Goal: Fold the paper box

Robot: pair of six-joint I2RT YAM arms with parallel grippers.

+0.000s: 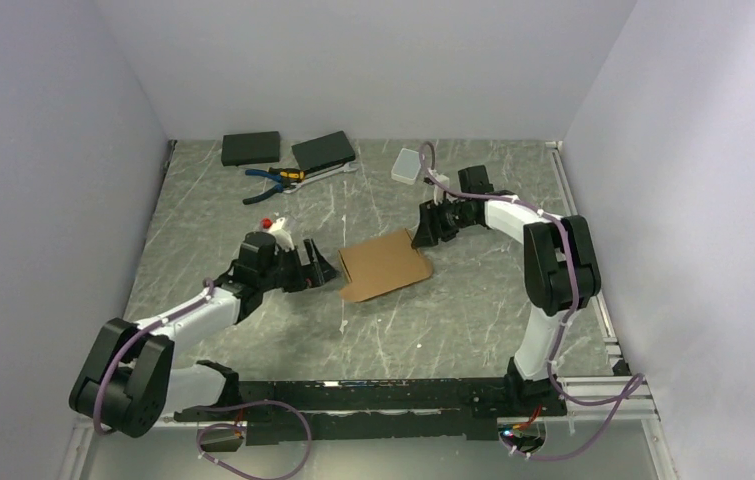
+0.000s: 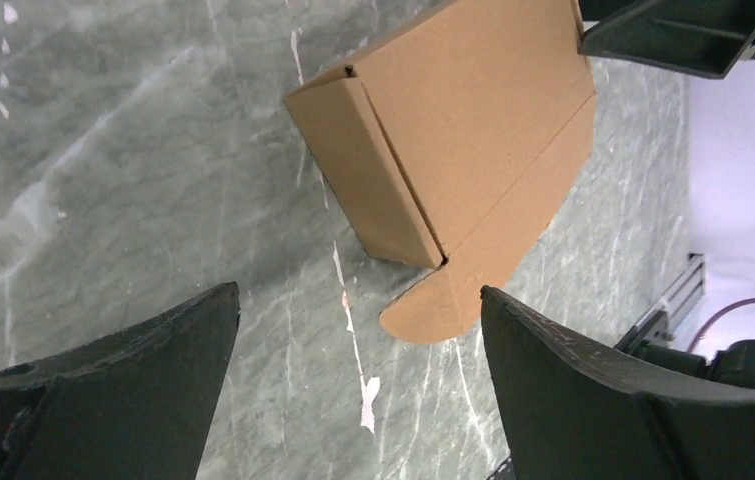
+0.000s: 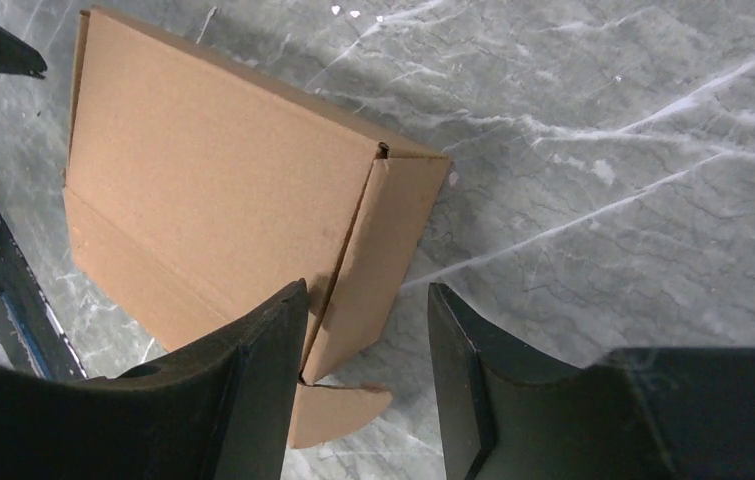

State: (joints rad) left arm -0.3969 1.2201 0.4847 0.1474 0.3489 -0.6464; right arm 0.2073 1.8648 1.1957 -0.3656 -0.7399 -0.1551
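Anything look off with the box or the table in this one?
The paper box sits skewed to the edges of the table. A rounded tab at one corner lies flat on the surface, sticking out rather than tucked in. No tears or spills show.

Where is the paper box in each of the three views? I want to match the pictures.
Top external: paper box, picture centre.
Left wrist: paper box, upper middle, touching the top edge.
Right wrist: paper box, upper left.
Shared landmark: the grey marbled table.
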